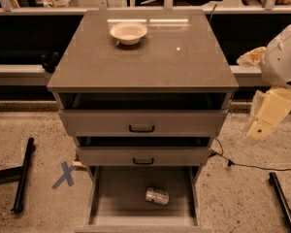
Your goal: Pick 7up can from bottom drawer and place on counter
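Down on the grey floor of the pulled-out bottom drawer (111,200) lay the 7up can (157,196) on its side, touching no wall. Above it the two upper drawers (102,123) stood slightly open. A white bowl (128,32) sat near the desk's (184,67) back edge. Right of the cabinet, well apart from the can, hung the hand (266,115), spread fully open.

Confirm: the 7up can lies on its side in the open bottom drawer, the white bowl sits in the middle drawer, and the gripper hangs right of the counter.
Wrong on the bowl: the camera view shows it on the counter, near the back. The rest holds: can on its side in the open bottom drawer, gripper right of the counter.
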`<state>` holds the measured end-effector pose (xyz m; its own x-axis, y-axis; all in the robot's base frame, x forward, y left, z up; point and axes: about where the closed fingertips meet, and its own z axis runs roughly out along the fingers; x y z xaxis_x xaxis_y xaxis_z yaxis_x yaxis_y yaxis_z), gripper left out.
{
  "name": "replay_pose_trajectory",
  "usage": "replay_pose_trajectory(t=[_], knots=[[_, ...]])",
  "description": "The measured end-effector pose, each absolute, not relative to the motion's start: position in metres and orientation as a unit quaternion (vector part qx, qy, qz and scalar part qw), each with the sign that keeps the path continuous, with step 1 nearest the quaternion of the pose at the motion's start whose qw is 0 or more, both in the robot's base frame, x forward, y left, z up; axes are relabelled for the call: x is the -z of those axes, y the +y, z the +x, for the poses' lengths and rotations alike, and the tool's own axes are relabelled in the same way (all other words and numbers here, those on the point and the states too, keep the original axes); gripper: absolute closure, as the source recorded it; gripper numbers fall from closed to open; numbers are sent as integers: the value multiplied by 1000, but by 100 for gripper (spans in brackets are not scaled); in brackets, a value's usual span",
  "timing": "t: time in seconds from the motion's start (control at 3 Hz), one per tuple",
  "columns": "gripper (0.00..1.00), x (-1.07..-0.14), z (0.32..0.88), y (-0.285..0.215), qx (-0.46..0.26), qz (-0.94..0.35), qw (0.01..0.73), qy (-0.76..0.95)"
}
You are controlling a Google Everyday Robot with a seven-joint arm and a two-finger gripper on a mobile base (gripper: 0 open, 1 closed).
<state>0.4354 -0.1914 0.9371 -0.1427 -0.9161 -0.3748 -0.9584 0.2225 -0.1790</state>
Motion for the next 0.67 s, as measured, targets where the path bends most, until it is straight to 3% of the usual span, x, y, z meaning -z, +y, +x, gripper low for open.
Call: replay_pose_trajectory(t=[0.67], knots=[[0,-913,440,-193,-33,-623,205,754]])
